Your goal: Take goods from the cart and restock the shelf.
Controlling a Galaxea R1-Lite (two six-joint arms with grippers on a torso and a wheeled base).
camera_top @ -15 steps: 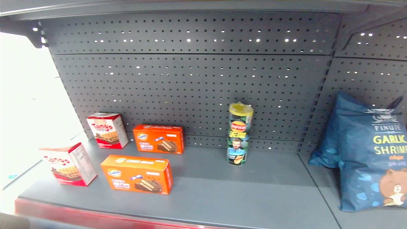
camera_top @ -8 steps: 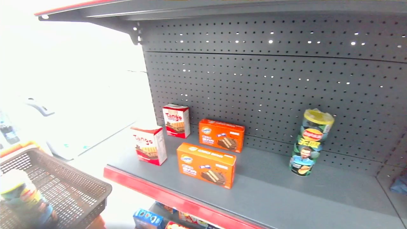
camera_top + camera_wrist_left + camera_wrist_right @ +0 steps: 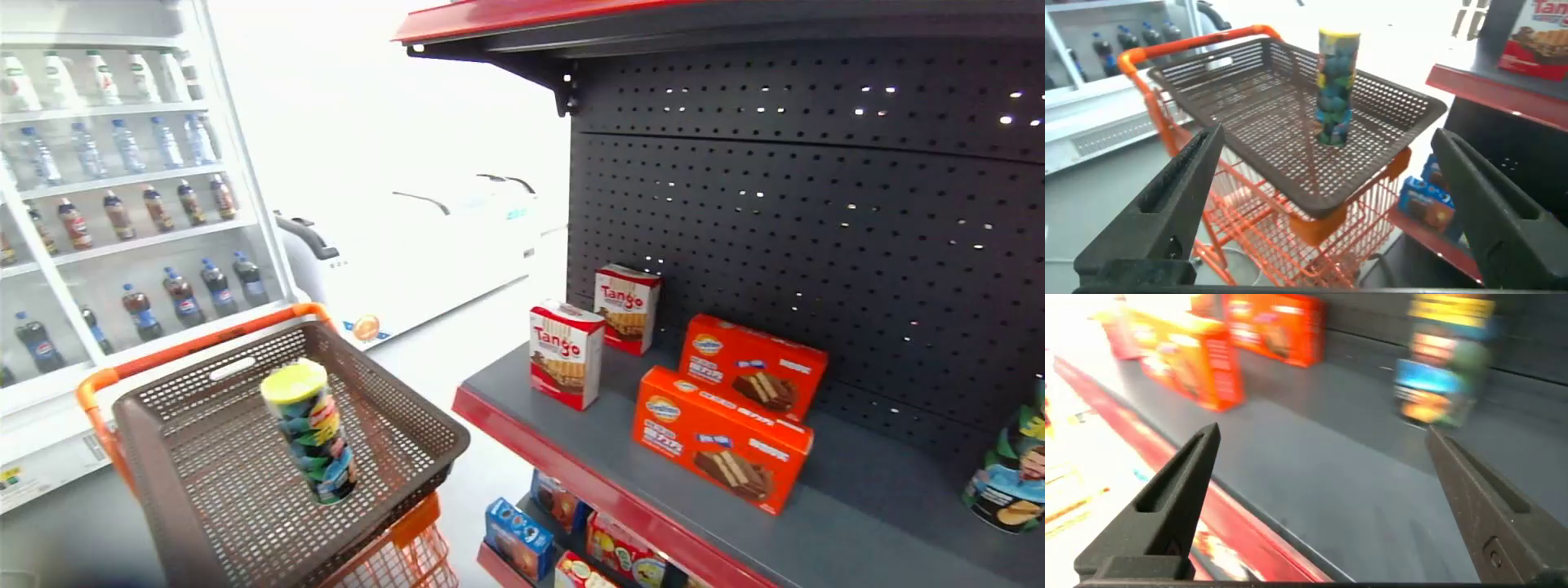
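A chip can with a yellow lid (image 3: 309,430) (image 3: 1334,86) stands upright in the brown basket (image 3: 204,482) (image 3: 1241,122) on top of the orange cart (image 3: 98,384). My left gripper (image 3: 1327,208) is open, short of the basket with the can between its fingers' lines, some way off. On the grey shelf (image 3: 588,457) stand two red-and-white boxes (image 3: 566,354), two orange boxes (image 3: 722,437) and a second chip can (image 3: 1008,474) (image 3: 1447,363). My right gripper (image 3: 1327,490) is open over the shelf board (image 3: 1315,457), near that can and the orange boxes (image 3: 1200,355).
A drinks cooler with several bottles (image 3: 122,204) stands far left, a white chest freezer (image 3: 424,245) behind the cart. The lower shelf (image 3: 563,539) holds blue and red packets. The shelf's red front edge (image 3: 571,478) lies between cart and goods.
The head camera has swung left: the shelf goods slid to the right of the picture and the cart with its can, the cooler and the freezer came into view.
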